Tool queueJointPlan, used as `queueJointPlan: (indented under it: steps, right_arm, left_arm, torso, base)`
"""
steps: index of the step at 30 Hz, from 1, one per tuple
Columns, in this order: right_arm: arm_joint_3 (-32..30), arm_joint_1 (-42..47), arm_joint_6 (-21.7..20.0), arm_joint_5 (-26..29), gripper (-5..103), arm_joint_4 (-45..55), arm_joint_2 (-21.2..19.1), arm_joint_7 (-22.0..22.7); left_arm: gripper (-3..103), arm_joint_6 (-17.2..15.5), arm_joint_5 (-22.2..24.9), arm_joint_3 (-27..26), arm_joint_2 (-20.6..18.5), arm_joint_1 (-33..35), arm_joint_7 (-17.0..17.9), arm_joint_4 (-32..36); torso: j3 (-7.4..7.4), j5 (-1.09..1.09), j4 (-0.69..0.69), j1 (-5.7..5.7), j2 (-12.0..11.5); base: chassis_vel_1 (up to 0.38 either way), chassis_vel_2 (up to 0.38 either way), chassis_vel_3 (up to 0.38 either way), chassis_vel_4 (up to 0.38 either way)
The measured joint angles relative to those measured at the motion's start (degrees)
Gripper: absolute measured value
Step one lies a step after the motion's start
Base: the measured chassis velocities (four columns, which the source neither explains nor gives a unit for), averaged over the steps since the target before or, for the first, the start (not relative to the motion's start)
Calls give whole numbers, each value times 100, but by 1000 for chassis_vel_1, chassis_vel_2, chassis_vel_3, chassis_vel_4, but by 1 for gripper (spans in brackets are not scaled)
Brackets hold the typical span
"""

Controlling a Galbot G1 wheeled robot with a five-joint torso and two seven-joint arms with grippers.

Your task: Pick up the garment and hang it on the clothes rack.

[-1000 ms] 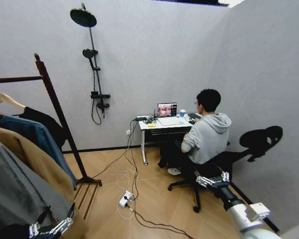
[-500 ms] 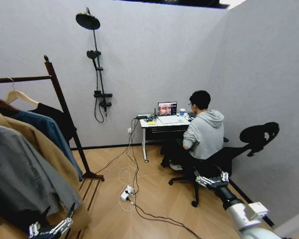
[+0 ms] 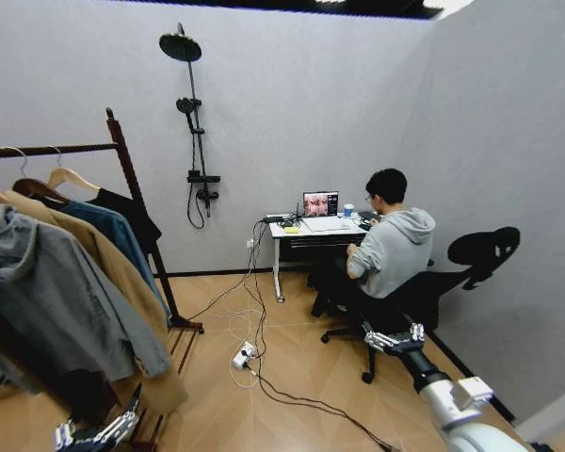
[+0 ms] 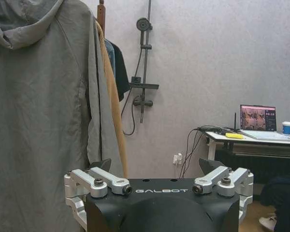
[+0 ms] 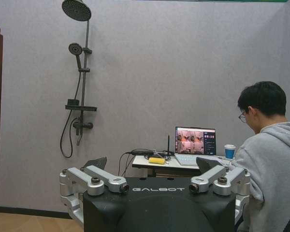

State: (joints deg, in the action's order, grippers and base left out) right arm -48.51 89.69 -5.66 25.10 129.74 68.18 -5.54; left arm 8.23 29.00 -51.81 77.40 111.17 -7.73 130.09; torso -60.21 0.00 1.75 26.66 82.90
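Observation:
The clothes rack (image 3: 124, 179) stands at the left, a dark red-brown post and bar (image 3: 47, 149). The garment (image 3: 134, 213), a short black top on a light wooden hanger (image 3: 71, 176), hangs on the bar nearest the post. Beside it hang a blue jacket (image 3: 122, 237), a tan coat (image 3: 113, 273) and a grey hoodie (image 3: 47, 292). My left gripper (image 3: 99, 433) is low under the hoodie's hem, open and empty (image 4: 157, 166), pointing past the hoodie's side toward the back wall. My right gripper (image 3: 393, 337) is out at the right, open and empty (image 5: 152, 164), far from the rack.
A desk (image 3: 315, 229) with a laptop stands at the back wall, with an office chair (image 3: 433, 292) in front of it. Cables and a power strip (image 3: 240, 358) lie on the wooden floor. A shower column (image 3: 196, 132) is fixed to the wall. A side wall closes the right.
The rack and shower have shifted right and the chair slightly left as I backed away; more of the rack and hung clothes shows. Both grippers keep their places in the picture.

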Motion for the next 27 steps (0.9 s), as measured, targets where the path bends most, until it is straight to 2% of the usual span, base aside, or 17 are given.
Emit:
queueJointPlan:
  steps: [10,27]
  right_arm:
    - [31,-14,-2,-28,100,-8,9,-17]
    - [195,-195,-12,-101,100,-120,-32,-28]
  left_arm:
    - [100,-1,0,0,0,0,-1,0]
    - [100,0,0,0,0,0,0,0]
  torso:
    - [0,1,1,1,-1]
    - [0,1,1,-1,1]
  base:
    - [131,-126,-135,135]
    - [197,-192,-184,189]
